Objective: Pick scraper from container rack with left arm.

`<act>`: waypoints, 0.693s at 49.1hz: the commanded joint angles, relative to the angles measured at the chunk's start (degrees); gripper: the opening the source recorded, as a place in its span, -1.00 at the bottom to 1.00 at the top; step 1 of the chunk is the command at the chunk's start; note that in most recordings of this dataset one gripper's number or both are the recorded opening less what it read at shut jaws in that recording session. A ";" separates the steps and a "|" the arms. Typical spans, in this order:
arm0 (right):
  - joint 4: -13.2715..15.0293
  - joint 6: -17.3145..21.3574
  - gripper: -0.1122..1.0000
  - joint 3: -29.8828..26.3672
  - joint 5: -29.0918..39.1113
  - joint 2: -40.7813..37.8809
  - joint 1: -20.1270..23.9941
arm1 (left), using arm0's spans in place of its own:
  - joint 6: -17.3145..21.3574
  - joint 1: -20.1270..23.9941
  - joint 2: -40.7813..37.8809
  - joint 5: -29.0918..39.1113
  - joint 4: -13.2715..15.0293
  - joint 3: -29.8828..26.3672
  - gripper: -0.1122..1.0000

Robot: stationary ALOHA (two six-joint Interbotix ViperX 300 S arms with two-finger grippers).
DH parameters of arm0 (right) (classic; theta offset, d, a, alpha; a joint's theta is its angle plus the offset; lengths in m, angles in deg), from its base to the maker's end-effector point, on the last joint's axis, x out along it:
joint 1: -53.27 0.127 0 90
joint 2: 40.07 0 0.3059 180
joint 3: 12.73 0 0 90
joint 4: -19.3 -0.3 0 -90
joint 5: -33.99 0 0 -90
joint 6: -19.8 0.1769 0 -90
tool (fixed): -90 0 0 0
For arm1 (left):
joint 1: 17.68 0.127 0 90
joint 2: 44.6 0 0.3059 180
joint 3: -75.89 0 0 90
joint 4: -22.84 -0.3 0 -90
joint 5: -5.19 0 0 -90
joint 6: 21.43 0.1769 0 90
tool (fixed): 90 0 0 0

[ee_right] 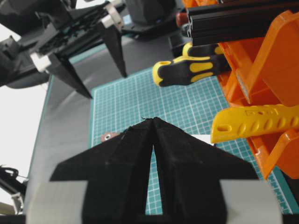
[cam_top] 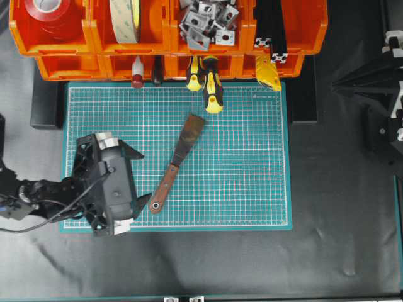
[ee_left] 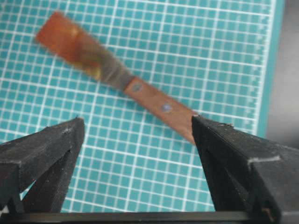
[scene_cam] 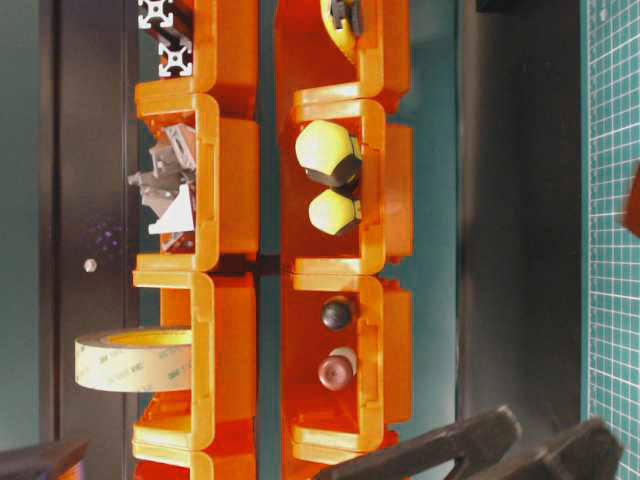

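Note:
The scraper (cam_top: pixel 178 162) lies flat on the green mat (cam_top: pixel 252 176), outside the orange container rack (cam_top: pixel 75 66). Its rusty blade points toward the rack and its wooden handle toward the mat's front left. My left gripper (cam_top: pixel 145 176) is open beside the handle's end. In the left wrist view the jaws (ee_left: pixel 137 118) stand wide apart over the mat; the scraper (ee_left: pixel 140 93) lies ahead, its handle end hidden behind the right finger. Nothing is held. My right gripper (ee_right: pixel 152 119) is shut and empty at the mat's right side. The handle end also shows in the right wrist view (ee_right: pixel 108 136).
Two yellow-and-black screwdrivers (cam_top: pixel 211 85) stick out of the rack's lower bins onto the mat. A red-knobbed tool (cam_top: pixel 136 78) and a yellow tool (cam_top: pixel 269 72) also stick out. The upper bins hold tape rolls (cam_top: pixel 126 19) and metal brackets (cam_top: pixel 204 22). The right arm (cam_top: pixel 378 88) stands at the right edge.

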 commanded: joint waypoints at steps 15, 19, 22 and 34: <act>-0.18 0.00 -0.79 -1.05 -1.05 -0.09 0.00 | 0.35 -1.32 20.21 -0.26 -0.44 5.54 0.79; -0.09 -0.09 -0.79 -1.05 -1.05 -0.09 0.00 | 0.70 -1.58 26.63 -0.35 -0.44 7.65 0.78; 0.00 -0.09 -0.79 -1.05 -0.97 0.00 0.00 | 1.23 -1.85 32.78 -0.53 -0.44 9.58 0.78; 0.26 -0.44 -0.79 -1.14 -0.97 0.09 0.00 | 9.05 -1.93 51.50 -0.70 -0.44 15.21 0.73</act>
